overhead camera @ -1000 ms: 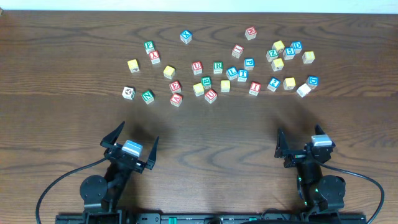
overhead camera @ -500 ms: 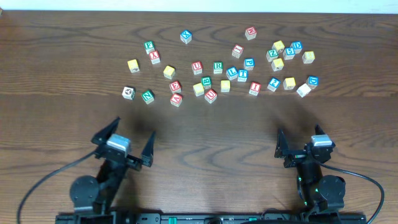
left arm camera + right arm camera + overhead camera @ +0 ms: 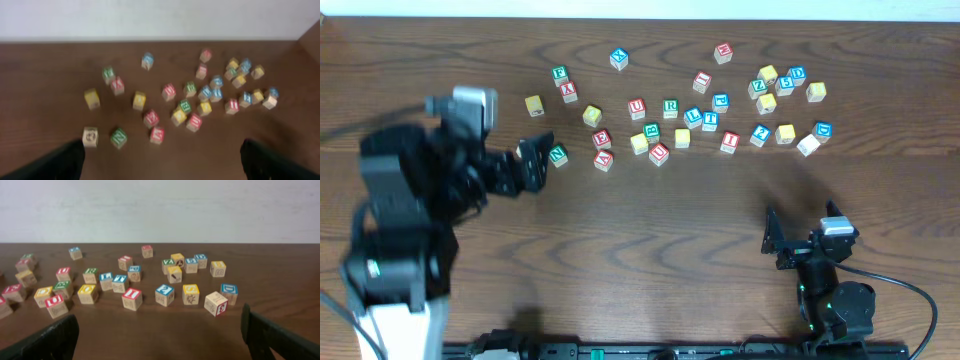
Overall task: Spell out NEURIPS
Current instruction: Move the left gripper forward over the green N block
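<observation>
1. Dark wooden surface (image 3: pixel 650 220) carries lettered cubes scattered across its far half.
2. Left hand (image 3: pixel 530 162), blurred, hangs empty with fingers spread wide, just beside the green N cube (image 3: pixel 557 155).
3. Right hand (image 3: pixel 802 228) sits near the front edge, fingers wide, holding nothing.
4. Red U cube (image 3: pixel 637 107) and green R cube (image 3: pixel 670 107) stand side by side mid-cluster; the red I cube (image 3: pixel 729 141) lies to their right.

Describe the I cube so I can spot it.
On the table, take the right half of the cube scatter. On its edge nearest the robot sits the I cube, left of a blue-bordered cube. Its red border sets it apart: its nearest neighbours are blue or yellow.
</observation>
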Motion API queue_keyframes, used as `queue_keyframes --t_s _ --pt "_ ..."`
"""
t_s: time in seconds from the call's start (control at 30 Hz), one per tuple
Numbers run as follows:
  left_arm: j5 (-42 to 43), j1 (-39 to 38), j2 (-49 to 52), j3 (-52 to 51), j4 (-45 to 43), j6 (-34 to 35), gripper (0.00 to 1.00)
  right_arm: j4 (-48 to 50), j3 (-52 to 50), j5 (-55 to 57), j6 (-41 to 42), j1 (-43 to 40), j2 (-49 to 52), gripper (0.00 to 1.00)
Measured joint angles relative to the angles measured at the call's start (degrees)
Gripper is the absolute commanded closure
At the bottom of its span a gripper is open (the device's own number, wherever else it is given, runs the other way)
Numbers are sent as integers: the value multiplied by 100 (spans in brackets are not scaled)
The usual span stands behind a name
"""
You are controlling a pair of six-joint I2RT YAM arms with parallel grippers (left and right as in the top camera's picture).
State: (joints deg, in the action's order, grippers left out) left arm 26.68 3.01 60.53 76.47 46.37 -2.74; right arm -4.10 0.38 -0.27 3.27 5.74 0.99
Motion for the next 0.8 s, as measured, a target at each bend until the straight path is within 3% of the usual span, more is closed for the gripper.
queue_keyframes --t_s 0.13,0.37,0.57,0.8 --pt "122 0 704 710 446 22 2 2 0 0 0 0 0 1" --pt "302 0 1217 741 634 87 2 2 0 0 0 0 0 1" --pt "-505 -4 1410 743 734 1209 2 2 0 0 0 0 0 1" --pt "-1161 -61 1974 1292 1329 1971 2 4 0 0 0 0 0 1"
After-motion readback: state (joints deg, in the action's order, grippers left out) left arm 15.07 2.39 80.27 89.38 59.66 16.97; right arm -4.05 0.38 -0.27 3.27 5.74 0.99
